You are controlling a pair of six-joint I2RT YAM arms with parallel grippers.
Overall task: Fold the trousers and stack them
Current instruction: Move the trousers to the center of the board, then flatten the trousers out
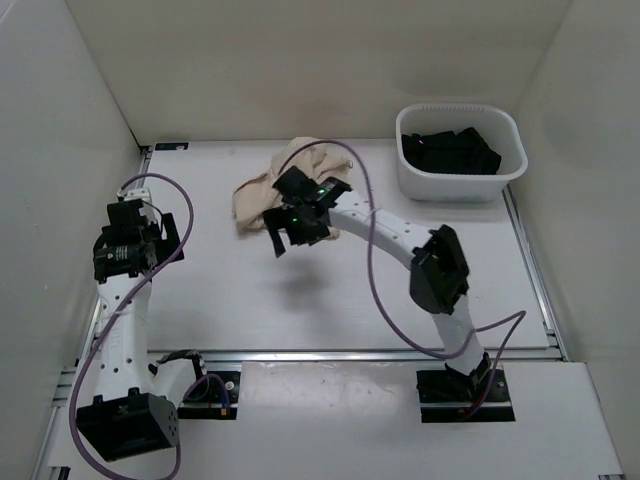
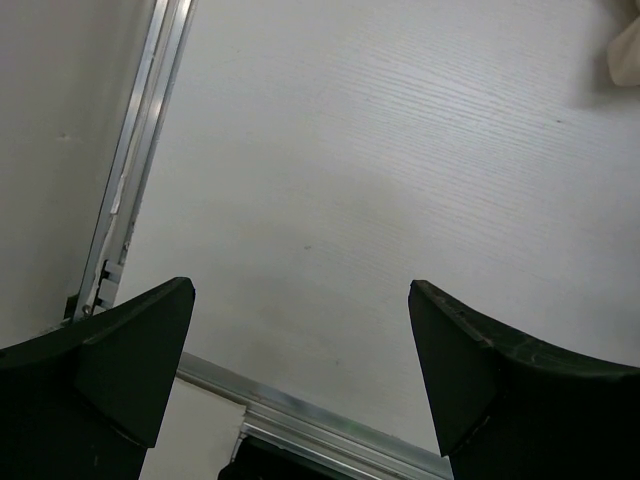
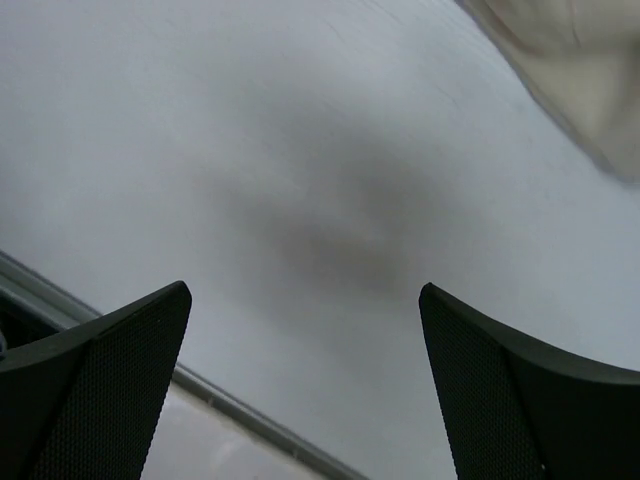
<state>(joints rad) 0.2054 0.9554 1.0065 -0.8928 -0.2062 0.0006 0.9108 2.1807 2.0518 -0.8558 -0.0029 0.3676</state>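
Note:
The beige trousers [image 1: 262, 190] lie crumpled in a heap at the back middle of the white table. A corner of them shows at the top right of the right wrist view [image 3: 580, 60] and at the top right edge of the left wrist view [image 2: 625, 50]. My right gripper [image 1: 283, 236] is open and empty, hovering above the table just in front of the heap. In its wrist view [image 3: 305, 330] only bare table lies between the fingers. My left gripper [image 1: 128, 262] is open and empty at the left side, far from the trousers; its wrist view [image 2: 300, 330] shows bare table.
A white plastic basket [image 1: 505, 180] holding a black garment [image 1: 450, 152] stands at the back right. White walls enclose the table on three sides. A metal rail [image 1: 380, 353] runs along the front edge and another along the left edge [image 2: 135, 170].

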